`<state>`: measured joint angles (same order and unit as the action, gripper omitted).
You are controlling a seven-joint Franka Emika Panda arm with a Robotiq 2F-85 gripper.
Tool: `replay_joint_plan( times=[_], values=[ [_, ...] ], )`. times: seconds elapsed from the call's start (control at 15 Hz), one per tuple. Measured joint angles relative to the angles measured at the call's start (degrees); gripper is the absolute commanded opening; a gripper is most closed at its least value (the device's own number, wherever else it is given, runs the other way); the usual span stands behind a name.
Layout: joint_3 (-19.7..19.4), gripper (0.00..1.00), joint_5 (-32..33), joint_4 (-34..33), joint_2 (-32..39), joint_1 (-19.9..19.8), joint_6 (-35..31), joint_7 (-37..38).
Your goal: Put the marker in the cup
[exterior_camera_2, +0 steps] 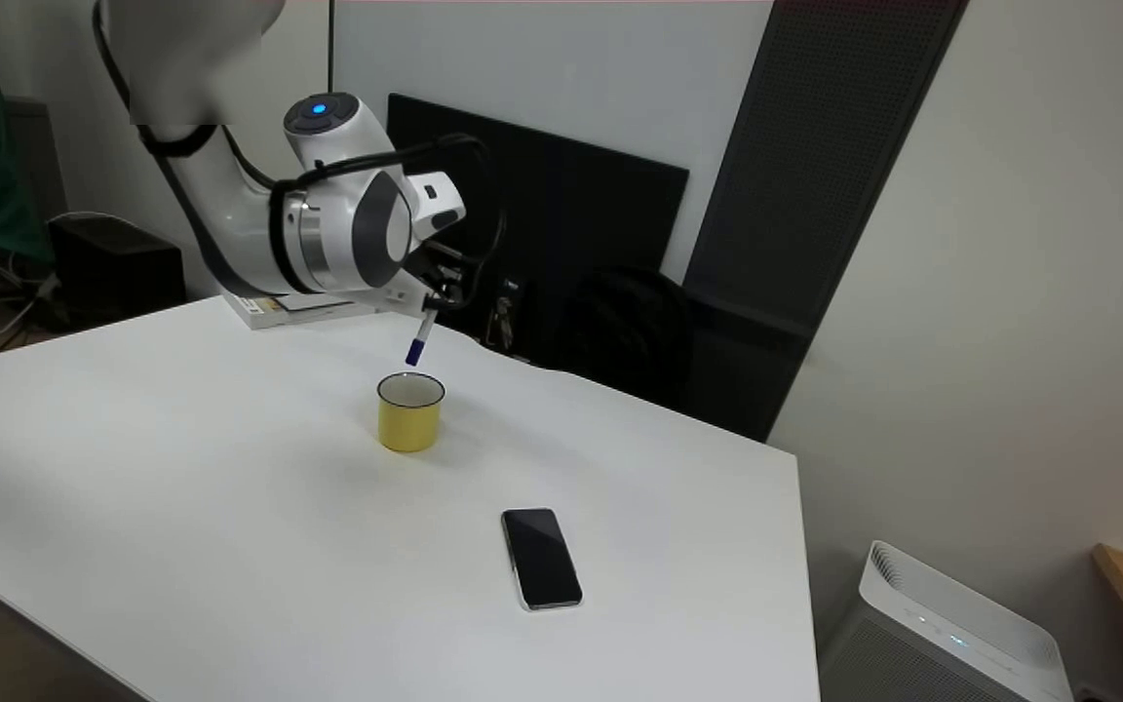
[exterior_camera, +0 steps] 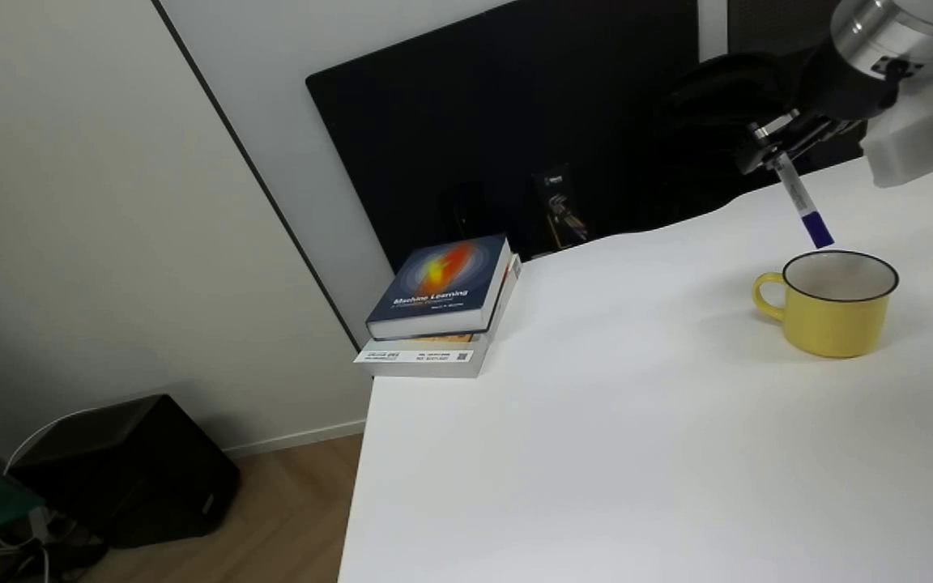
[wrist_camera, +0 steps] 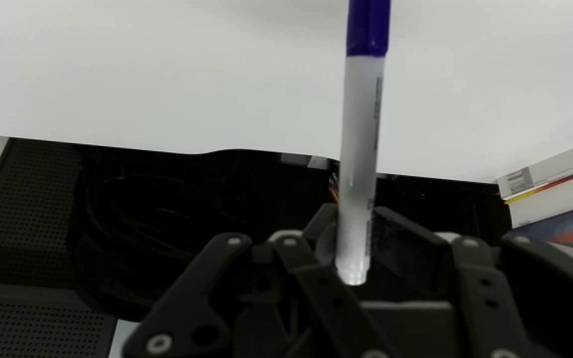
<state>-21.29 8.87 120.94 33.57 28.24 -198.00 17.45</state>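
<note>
- Marker [exterior_camera: 798, 197] is clamped in the tool [wrist_camera: 353, 233], slanted, with its purple cap pointed down.
- Yellow cup [exterior_camera: 835, 320] is set upright on the desk [exterior_camera: 596, 437], handle turned toward the stacked books [exterior_camera: 438, 295].
- Purple cap is held near the cup's rim, apart from it, in both exterior views; the opening lies right beneath.
- Phone [exterior_camera_2: 542, 559], dark-screened, is laid flat on the desk, well apart from the cup.

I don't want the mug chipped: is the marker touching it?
Apart: in an exterior view, a thin strip of white table shows between the marker and the mug.
</note>
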Motion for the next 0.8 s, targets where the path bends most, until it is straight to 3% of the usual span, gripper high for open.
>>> replay_joint_plan(
  times=[0.33,0.53,0.6,0.8],
  values=[
    [0.53,0.06,-1.3,-1.99,3.9,0.08,0.17,0.01],
    [4.16,0.06,-8.95,-2.01,6.08,-2.38,0.18,-6.46],
    [5.16,0.41,-10.77,-2.05,6.72,-3.14,0.18,-8.11],
    [7.05,0.62,-14.15,-2.07,8.42,-4.82,0.19,-10.93]
  ],
)
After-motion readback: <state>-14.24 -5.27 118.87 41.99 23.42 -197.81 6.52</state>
